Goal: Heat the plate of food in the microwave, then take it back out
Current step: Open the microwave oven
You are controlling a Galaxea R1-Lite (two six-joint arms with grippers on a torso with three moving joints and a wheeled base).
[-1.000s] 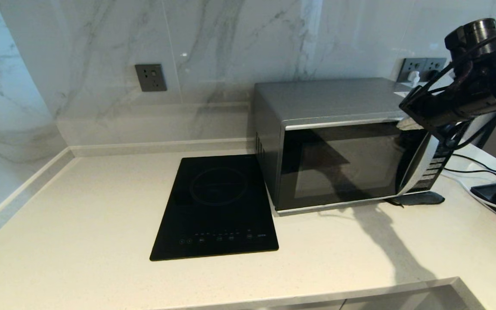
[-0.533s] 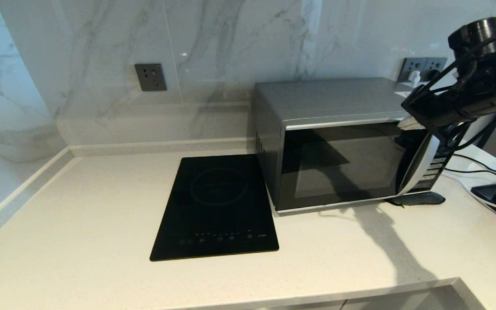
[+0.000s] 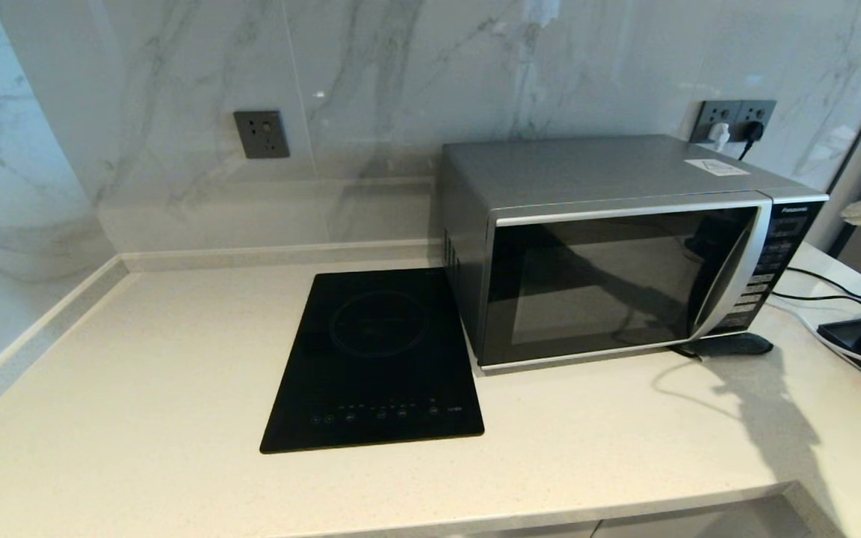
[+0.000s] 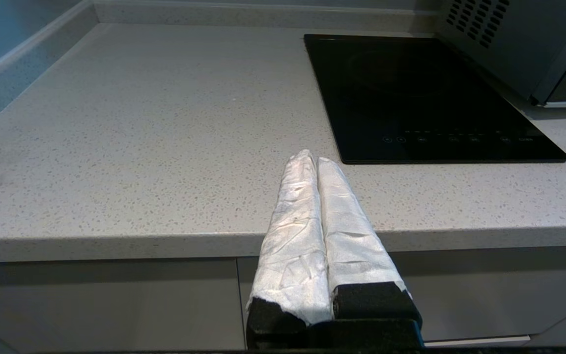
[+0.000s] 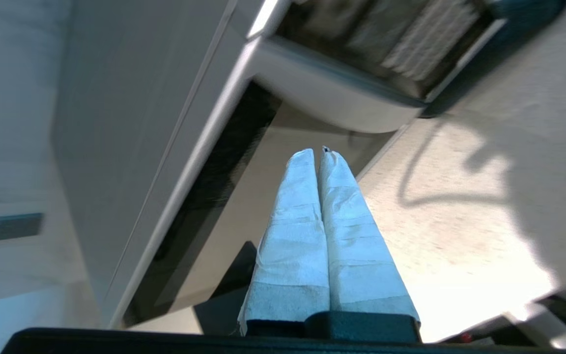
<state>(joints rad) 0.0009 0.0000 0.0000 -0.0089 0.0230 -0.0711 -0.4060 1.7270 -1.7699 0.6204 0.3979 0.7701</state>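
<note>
The silver microwave stands at the back right of the counter with its dark glass door shut. Its curved handle strip and black button panel are unblocked. The plate of food is out of view in every frame. My right gripper shows only as white-wrapped tips at the far right edge, apart from the microwave. In the right wrist view it is shut and empty, pointing at the microwave door's lower corner. My left gripper is shut and empty, low before the counter's front edge.
A flat black induction cooktop lies left of the microwave. Cables and a black device sit on the counter at the right. A grey socket and a plugged double socket are on the marble wall.
My right arm has drawn back to the right, from in front of the microwave's handle and panel to the edge of the head view. The door stays shut.
</note>
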